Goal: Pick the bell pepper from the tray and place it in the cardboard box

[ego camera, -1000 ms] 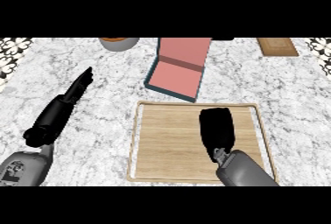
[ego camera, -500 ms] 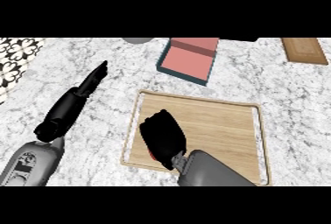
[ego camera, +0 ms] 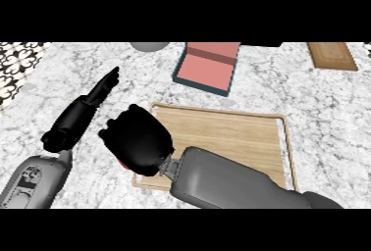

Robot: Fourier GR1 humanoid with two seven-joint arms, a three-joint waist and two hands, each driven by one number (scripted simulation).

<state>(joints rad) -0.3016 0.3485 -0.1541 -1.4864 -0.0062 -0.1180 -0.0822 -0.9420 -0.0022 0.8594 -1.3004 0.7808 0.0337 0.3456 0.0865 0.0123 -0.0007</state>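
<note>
Marble-patterned counter fills the view, w/ a wooden tray (ego camera: 239, 142) lying about centre. Right hand (ego camera: 138, 139) sits over the tray's 9 o'clock edge, back of hand up, fingers curled down and under — a sliver of red shows beneath it at roughly 7 o'clock, prob. the bell pepper (ego camera: 124, 165), so the pepper looks enclosed in that hand at the tray's left rim; most of it is hidden, so the hold itself can't be checked. Cardboard box (ego camera: 210, 71) stands at 12 o'clock from the tray, well apart from the hand, open w/ a pinkish inside and a dark teal outer wall, flap up at the far side. Step in hand, I'd judge: lift and carry. To do it well, raise the pepper clear of the tray's raised rim first, then swing toward 1 o'clock, come over the box's near wall w/ height to spare, and let go only once the pepper is above the pink floor. Left hand (ego camera: 94, 98) rests at 10 o'clock on the counter, fingers straight, holding nothing — just beside the right hand, but off the line to the box. Grey bowl-like thing (ego camera: 148, 46) at 11 o'clock and a small wooden board (ego camera: 332, 55) at 2 o'clock both lie off the route.
</note>
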